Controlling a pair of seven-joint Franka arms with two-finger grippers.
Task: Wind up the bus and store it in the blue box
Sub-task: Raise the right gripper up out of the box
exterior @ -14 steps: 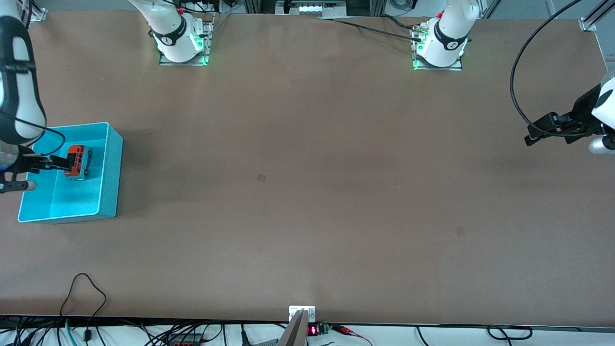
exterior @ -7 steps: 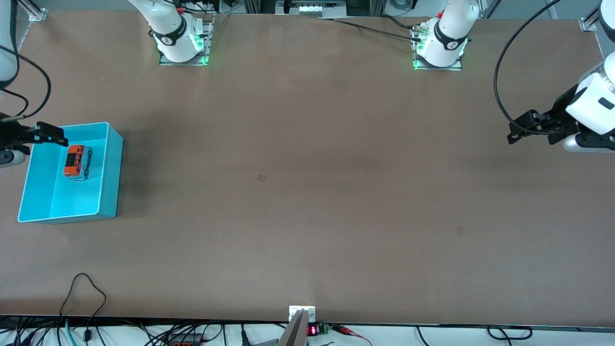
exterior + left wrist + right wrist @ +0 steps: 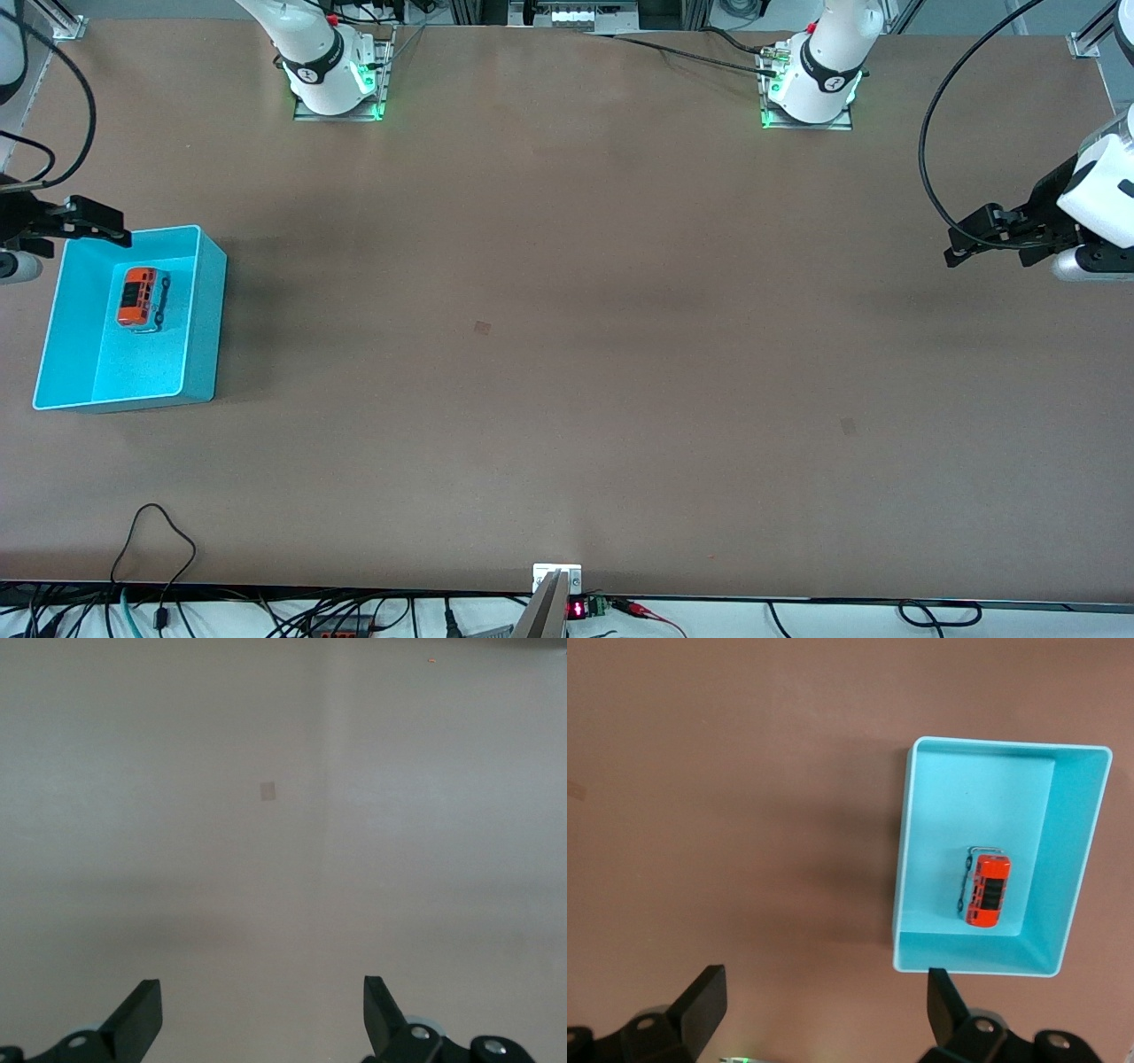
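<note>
The small orange bus (image 3: 142, 298) rests on the floor of the blue box (image 3: 204, 310), in the half of the box farther from the front camera, at the right arm's end of the table. My right gripper (image 3: 115, 232) hangs open and empty above the box's farthest rim. In the right wrist view, the bus (image 3: 987, 890) sits inside the blue box (image 3: 901, 859), off to one side of the open right gripper (image 3: 824, 1001). My left gripper (image 3: 961, 246) is open and empty over bare table at the left arm's end. The left gripper (image 3: 262, 1010) has only tabletop beneath it.
Both arm bases (image 3: 335, 75) (image 3: 811, 89) stand at the table's edge farthest from the front camera. Cables (image 3: 155, 549) and a small bracket (image 3: 556, 580) lie along the nearest edge. A black cable (image 3: 939, 159) hangs by the left arm.
The right gripper has lifted away from the bus, leaving it in the box, and now hangs over the box's rim. The left gripper swung a little toward the table's middle and back.
</note>
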